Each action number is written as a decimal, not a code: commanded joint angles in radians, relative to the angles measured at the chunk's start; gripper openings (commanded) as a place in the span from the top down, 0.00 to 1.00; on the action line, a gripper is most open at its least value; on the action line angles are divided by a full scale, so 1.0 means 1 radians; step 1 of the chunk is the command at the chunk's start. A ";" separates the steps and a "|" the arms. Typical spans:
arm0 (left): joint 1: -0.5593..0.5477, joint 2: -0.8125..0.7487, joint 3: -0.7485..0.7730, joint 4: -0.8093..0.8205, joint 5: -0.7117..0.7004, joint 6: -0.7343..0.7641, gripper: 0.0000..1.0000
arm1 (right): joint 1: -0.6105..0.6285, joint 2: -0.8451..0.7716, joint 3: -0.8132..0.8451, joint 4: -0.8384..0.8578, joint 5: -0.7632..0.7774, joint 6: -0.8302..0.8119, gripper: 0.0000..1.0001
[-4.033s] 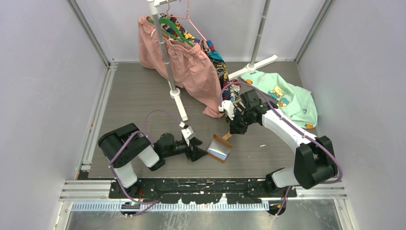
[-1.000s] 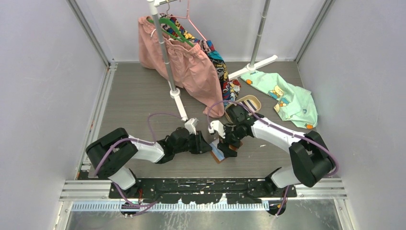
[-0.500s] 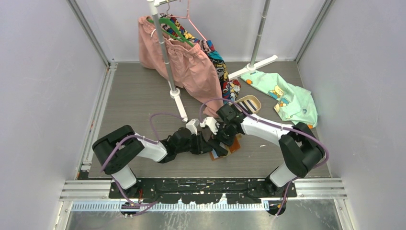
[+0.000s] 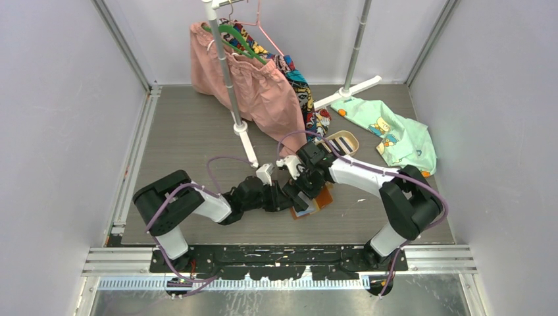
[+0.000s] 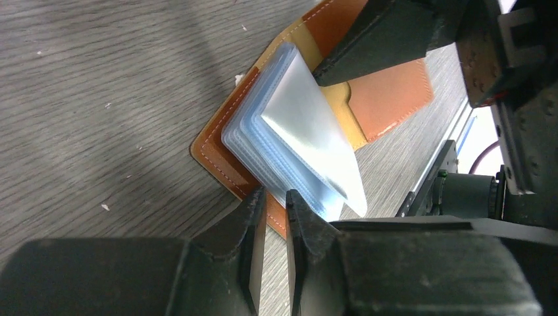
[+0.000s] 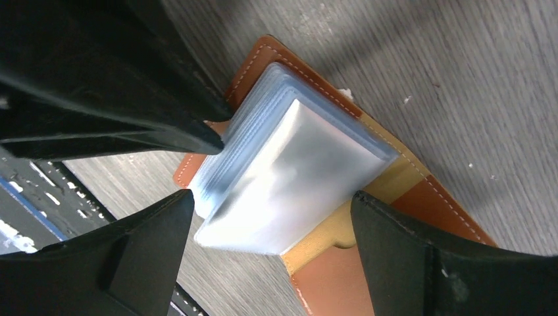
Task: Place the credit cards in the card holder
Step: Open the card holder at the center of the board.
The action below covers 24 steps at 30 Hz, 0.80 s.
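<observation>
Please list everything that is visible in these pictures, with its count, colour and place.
table: one, grey wood-grain.
card holder: one, tan-brown leather, open, bluish clear sleeves; front centre.
oval tray: one, beige; behind the card holder, rightwards; dark and light flat pieces inside.
clothes rack: one, white; back centre.
pink garment: one; hanging on the clothes rack.
patterned garment: one, multicoloured; beside the pink garment.
mint garment: one; lying back right.
left gripper: one, black; fingers nearly together at the card holder's edge.
right gripper: one, black; open, straddling the sleeves.
</observation>
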 commanded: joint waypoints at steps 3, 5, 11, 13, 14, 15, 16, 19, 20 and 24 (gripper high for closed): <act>0.002 0.012 -0.024 0.066 -0.009 -0.004 0.81 | 0.031 0.044 0.033 0.024 0.101 0.038 0.06; 0.002 0.011 -0.027 0.071 -0.009 -0.004 0.82 | 0.037 0.055 0.038 0.023 0.119 0.039 0.07; 0.002 0.012 -0.041 0.085 -0.016 -0.004 0.82 | 0.036 0.047 0.045 0.008 0.104 0.031 0.16; 0.003 0.015 -0.041 0.086 -0.015 -0.004 0.82 | 0.035 0.046 0.046 0.004 0.097 0.025 0.20; 0.002 0.016 -0.040 0.088 -0.013 -0.003 0.82 | 0.032 0.046 0.047 0.000 0.086 0.023 0.24; 0.002 0.017 -0.040 0.088 -0.014 -0.003 0.82 | 0.030 0.045 0.047 -0.004 0.078 0.022 0.25; 0.002 0.017 -0.039 0.089 -0.013 -0.003 0.82 | 0.030 0.043 0.049 -0.007 0.072 0.020 0.25; 0.004 0.012 -0.042 0.088 -0.016 -0.001 0.81 | 0.019 0.040 0.052 -0.014 0.061 0.017 0.27; 0.004 0.010 -0.042 0.088 -0.019 0.000 0.81 | 0.015 0.039 0.051 -0.015 0.064 0.015 0.29; 0.004 -0.007 -0.045 0.091 -0.017 0.004 0.80 | 0.001 0.052 0.056 -0.021 0.088 0.010 0.39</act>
